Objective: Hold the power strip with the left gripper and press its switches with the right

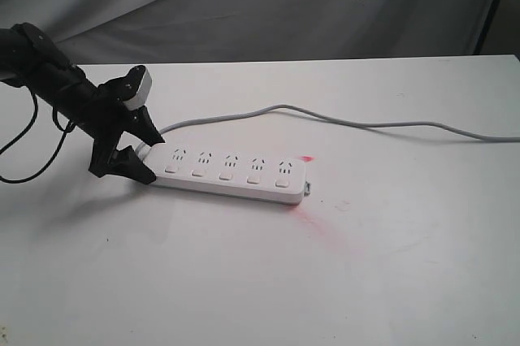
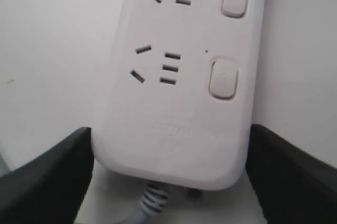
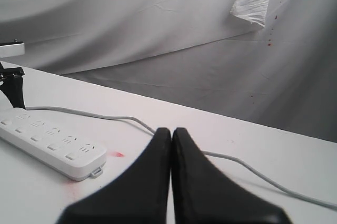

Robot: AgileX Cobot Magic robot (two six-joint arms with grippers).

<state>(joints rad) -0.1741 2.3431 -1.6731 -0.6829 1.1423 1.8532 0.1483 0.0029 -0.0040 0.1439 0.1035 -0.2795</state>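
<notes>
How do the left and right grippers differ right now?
The left gripper has its jaws spread wide; the right gripper is shut. The left gripper straddles the power strip at its cord end; the right gripper hangs clear of it, holding nothing. Both are black two-fingered claws.

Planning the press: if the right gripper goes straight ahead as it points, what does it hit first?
Hard to say whether the grey cord or the grey backdrop, as the height of the right gripper is unclear; the power strip lies off that line.

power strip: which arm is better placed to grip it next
Left: its open jaws flank the power strip at its cord end; the right jaws are shut, back from it.
</notes>
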